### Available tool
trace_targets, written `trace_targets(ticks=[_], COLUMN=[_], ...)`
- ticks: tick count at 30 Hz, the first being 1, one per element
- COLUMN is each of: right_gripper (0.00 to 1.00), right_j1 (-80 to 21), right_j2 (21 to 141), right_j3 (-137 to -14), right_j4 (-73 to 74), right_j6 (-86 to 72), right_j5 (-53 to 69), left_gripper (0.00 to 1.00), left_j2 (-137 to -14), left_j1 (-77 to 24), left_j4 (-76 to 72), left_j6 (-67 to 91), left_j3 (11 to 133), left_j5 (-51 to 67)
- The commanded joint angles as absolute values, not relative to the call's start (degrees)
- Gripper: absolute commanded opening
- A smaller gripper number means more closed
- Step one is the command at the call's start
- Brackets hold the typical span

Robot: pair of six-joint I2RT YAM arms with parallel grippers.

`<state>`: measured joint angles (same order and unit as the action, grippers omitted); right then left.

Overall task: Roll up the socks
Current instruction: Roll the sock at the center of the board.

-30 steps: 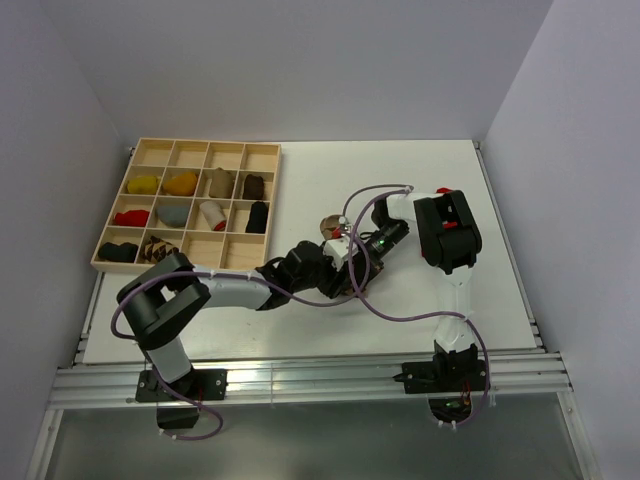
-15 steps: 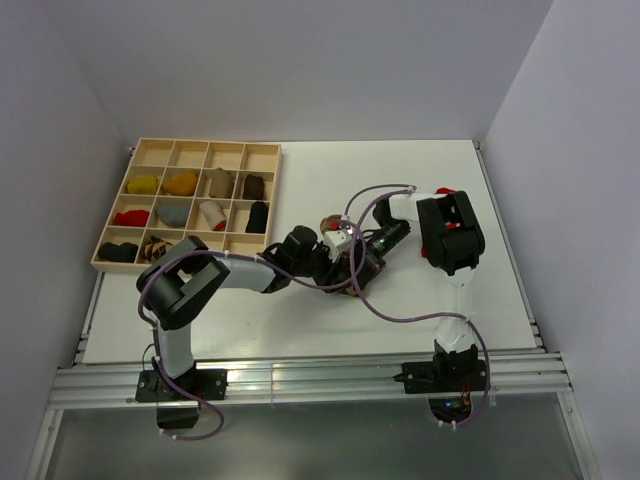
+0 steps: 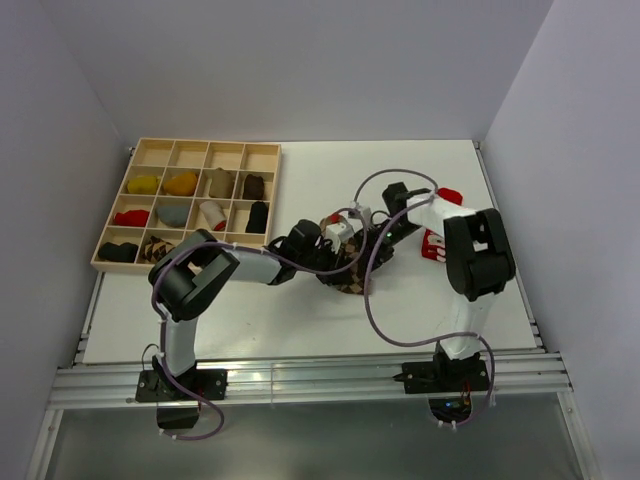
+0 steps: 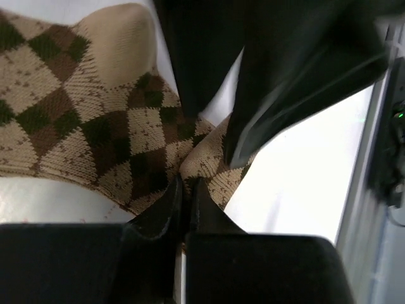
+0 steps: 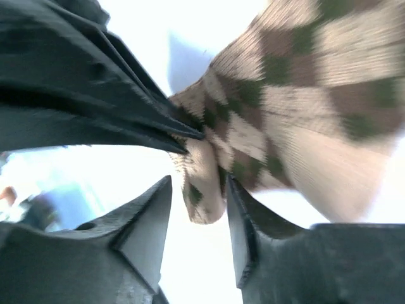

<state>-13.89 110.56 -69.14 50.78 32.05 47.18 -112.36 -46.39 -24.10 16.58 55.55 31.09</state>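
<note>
A brown-and-tan argyle sock lies bunched at the table's middle, and it fills the left wrist view. My left gripper is shut on a fold at the sock's edge; from above it sits by the sock. My right gripper is open, with a puckered end of the same sock between its fingers, not squeezed. From above the right gripper reaches in from the right. A red sock with white marks lies beside the right arm.
A wooden compartment tray at the back left holds several rolled bundles in yellow, orange, red, grey, black and brown. Cables loop over both forearms. Grey walls stand on both sides of the table.
My left gripper has shut on the argyle sock's fold. My right gripper has opened from its grip, and the right arm's elbow has swung to the right.
</note>
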Motion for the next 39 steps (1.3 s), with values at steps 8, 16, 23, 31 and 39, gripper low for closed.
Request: trace_targets(ticks=[8,16,23,31,39], right_gripper=[0.53,0.56,0.68,0.70,0.68], right_j1=[-8.0,-10.7,-22.6,-30.8,-36.9], right_j2=[89.1,70.1,58.1,57.0,59.6], right_j3=[-61.6,-45.6,-30.6,-25.5,-23.5], right_j4=[35.2,27.9,20.0,17.7,10.9], right_j6=[32.0,45.6,58.3,61.6,60.0], right_j5=[39.4,34.7,31.5,28.3,21.8], left_gripper=[0.00,0.00,0.00,0.00,0.00], left_j2=[-116.4,-119.3,-122.3,-124.5,-125.0], left_j1=[-43.8,-43.1,-42.8,-41.0,-40.9], left_j4=[-9.0,-12.9,-5.5,-5.0,-5.9], left_j6=[38.6,53.4,54.7,56.5,56.6], left_j3=[57.7,56.9,61.6,62.8,63.7], left_j5=[34.6,42.1,44.0,47.0,48.9])
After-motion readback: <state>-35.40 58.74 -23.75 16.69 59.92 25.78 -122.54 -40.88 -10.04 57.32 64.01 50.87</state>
